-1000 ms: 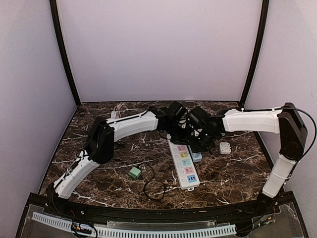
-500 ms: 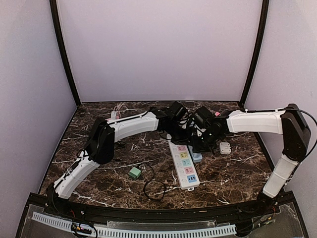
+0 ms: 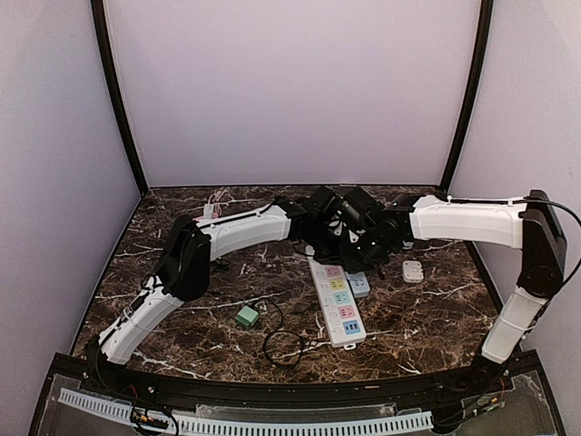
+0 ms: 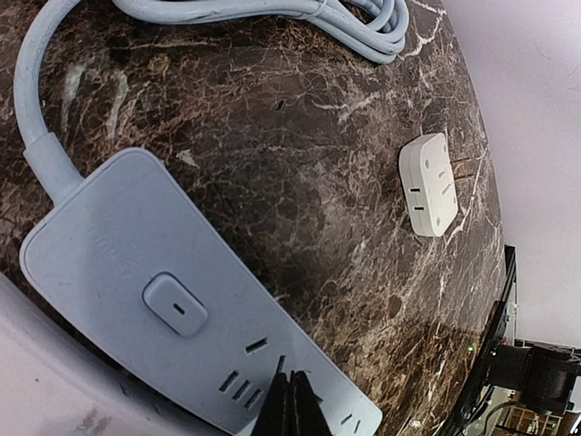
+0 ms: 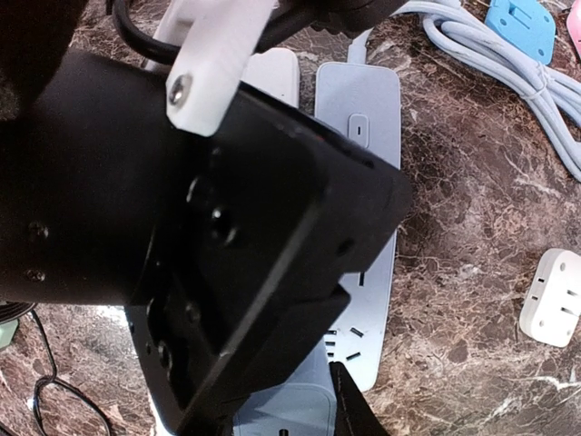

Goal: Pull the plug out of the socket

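One pale-blue socket strip (image 4: 136,263) lies flat on the table (image 4: 300,136), single button (image 4: 175,306), slotted outlets (image 4: 241,386); left tool (image 4: 289,406) pinched together, right tool (image 5: 348,407), can't tell.

The tabletop (image 3: 418,318) is dark brown marble with white veins. Near its middle a long white power strip (image 3: 338,307) with coloured sockets lies flat. A shorter pale blue power strip (image 3: 360,284) lies just beside it on the right, its pale blue cable (image 4: 363,14) bundled farther back. A small white adapter (image 3: 413,271) lies apart to the right. Left of the strips sit a green block (image 3: 246,316) and, nearer, a black cable loop (image 3: 266,346).
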You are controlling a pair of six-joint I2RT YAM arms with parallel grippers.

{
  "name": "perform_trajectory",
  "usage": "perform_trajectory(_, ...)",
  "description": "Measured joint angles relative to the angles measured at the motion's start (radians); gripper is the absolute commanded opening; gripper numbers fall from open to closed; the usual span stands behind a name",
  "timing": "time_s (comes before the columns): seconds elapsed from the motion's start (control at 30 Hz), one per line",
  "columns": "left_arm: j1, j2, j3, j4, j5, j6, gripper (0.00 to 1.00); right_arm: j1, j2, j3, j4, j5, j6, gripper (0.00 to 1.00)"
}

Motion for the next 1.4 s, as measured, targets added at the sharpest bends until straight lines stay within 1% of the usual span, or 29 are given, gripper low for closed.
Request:
perform_trajectory(0.23, 0.000, -0.002, -0.005, 0.011, 0.000, 0.000, 0.00, -0.022, -0.022, -0.021, 0.004, -0.005, -0.005, 0.06)
perform_trajectory(0.33, 0.000, -0.003, -0.007, 0.013, 0.000, 0.001, 0.00, -0.080, -0.085, -0.083, 0.025, -0.024, -0.008, 0.06)
perform_trajectory(0.43, 0.000, -0.004, -0.006, 0.013, 0.000, 0.001, 0.00, -0.168, -0.161, -0.151, 0.047, -0.063, -0.016, 0.06)
perform_trajectory(0.57, 0.000, -0.004, 0.008, 0.005, 0.000, 0.000, 0.00, -0.285, -0.216, -0.205, 0.102, -0.154, -0.031, 0.06)
perform_trajectory(0.7, -0.002, -0.003, 0.036, -0.048, 0.000, 0.000, 0.01, -0.393, -0.216, -0.232, 0.182, -0.293, -0.054, 0.06)
perform_trajectory(0.83, -0.002, -0.004, 0.059, -0.101, -0.002, 0.003, 0.01, -0.472, -0.179, -0.233, 0.268, -0.420, -0.072, 0.06)
perform_trajectory(0.97, 0.004, -0.022, 0.050, -0.124, -0.009, 0.003, 0.00, -0.517, -0.104, -0.233, 0.338, -0.520, -0.079, 0.06)
perform_trajectory(1.03, 0.008, -0.053, 0.026, -0.130, -0.013, 0.004, 0.00, -0.530, -0.067, -0.233, 0.363, -0.558, -0.082, 0.06)
perform_trajectory(1.17, 0.024, -0.167, -0.079, -0.127, -0.024, 0.011, 0.00, -0.551, -0.001, -0.233, 0.416, -0.632, -0.082, 0.07)
perform_trajectory(1.23, 0.042, -0.247, -0.155, -0.114, -0.032, 0.014, 0.00, -0.560, 0.019, -0.233, 0.439, -0.662, -0.082, 0.09)
perform_trajectory(1.4, 0.087, -0.379, -0.278, -0.077, -0.046, 0.015, 0.00, -0.580, 0.059, -0.234, 0.484, -0.698, -0.082, 0.14)
